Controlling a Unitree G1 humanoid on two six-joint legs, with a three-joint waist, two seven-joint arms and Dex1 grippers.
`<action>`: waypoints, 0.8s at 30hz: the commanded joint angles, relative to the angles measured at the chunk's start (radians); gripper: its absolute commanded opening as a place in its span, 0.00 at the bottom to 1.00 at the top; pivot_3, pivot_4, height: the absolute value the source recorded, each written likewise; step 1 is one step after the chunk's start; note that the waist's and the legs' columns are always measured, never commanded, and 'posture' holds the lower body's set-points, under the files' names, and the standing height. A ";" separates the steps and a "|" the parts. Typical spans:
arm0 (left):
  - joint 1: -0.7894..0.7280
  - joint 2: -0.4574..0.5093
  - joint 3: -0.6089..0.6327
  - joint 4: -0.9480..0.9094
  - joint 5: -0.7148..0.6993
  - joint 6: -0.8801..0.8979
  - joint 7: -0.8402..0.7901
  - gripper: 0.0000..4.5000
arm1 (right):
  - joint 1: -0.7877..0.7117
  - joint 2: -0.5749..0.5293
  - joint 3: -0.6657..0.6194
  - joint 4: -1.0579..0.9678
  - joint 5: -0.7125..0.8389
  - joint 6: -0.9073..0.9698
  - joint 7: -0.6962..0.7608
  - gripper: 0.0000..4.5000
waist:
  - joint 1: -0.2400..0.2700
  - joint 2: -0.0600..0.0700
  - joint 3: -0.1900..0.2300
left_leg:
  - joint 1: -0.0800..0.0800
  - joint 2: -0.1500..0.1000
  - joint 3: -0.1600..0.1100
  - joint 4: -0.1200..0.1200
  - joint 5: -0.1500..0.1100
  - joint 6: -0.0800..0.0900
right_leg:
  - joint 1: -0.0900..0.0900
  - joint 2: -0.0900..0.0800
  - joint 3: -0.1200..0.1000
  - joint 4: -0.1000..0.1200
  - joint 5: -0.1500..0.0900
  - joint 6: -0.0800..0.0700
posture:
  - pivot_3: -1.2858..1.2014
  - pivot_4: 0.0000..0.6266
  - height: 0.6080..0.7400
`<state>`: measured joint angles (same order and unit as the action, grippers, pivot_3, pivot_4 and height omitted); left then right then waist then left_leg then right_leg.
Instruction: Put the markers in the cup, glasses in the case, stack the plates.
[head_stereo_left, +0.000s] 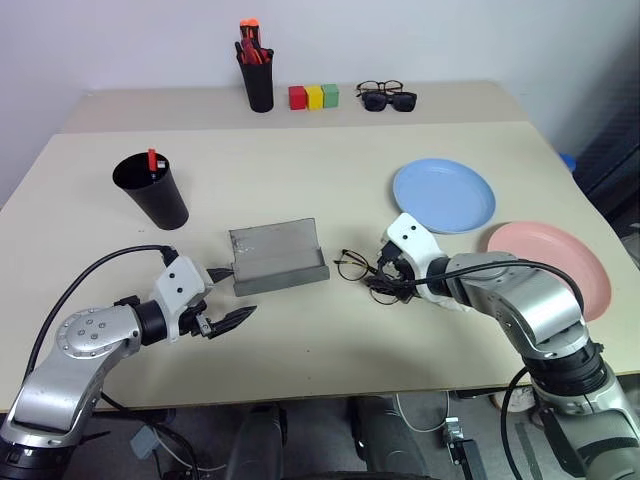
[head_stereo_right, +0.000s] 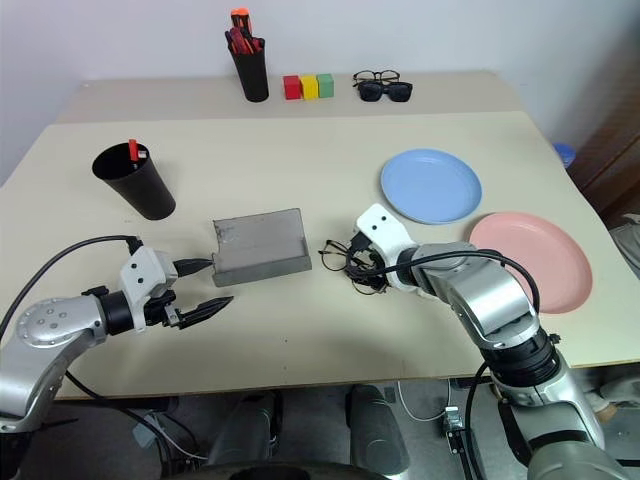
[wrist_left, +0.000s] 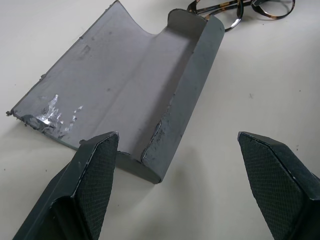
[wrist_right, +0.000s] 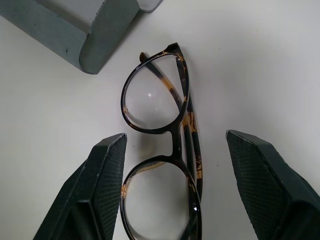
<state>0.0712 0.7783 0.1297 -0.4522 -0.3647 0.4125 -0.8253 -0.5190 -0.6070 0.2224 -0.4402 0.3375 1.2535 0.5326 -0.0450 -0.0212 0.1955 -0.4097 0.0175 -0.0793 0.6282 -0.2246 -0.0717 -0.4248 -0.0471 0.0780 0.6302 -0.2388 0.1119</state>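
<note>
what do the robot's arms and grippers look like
Both arms are silver-grey metal with black joints and a white wrist block. A black cable loops along each arm. The left gripper and right gripper each have two black fingers with cross-hatched textured pads.

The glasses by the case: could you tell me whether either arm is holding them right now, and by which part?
Nothing is held. The glasses lie on the table between the right gripper's open jaws, untouched. The left gripper stands open beside the case.
</note>
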 joint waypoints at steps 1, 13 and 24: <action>0.000 -0.002 -0.001 -0.029 -0.004 -0.003 0.000 0.87 | -0.019 0.009 -0.011 0.000 0.001 -0.005 -0.010 0.71 | 0.000 0.000 0.000 | 0.000 0.000 0.000 0.000 0.000 0.000 | 0.000 0.000 0.000 0.000 0.000 0.000 | 0.52 0.24 1.00; 0.011 0.003 0.014 -0.016 0.007 -0.013 0.001 0.87 | -0.028 -0.004 -0.009 -0.009 0.001 -0.009 -0.012 0.02 | 0.000 0.000 0.000 | 0.000 0.000 0.000 0.000 0.000 0.000 | 0.000 0.000 0.000 0.000 0.000 0.000 | 0.52 0.24 1.00; 0.045 -0.025 0.220 0.108 -0.014 -0.050 0.056 0.87 | -0.373 0.135 0.138 0.116 -0.062 -0.278 0.060 0.02 | -0.024 0.000 0.000 | 0.000 0.001 0.000 -0.001 0.000 0.000 | -0.001 0.001 0.000 0.001 0.000 0.000 | 0.52 0.24 1.00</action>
<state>0.1121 0.7599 0.3109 -0.3481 -0.3631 0.3834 -0.7726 -0.8501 -0.5271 0.3117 -0.3828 0.3072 1.0476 0.5978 -0.0693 -0.0212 0.1955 -0.4095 0.0184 -0.0795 0.6268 -0.2246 -0.0717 -0.4261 -0.0464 0.0775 0.6306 -0.2387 0.1120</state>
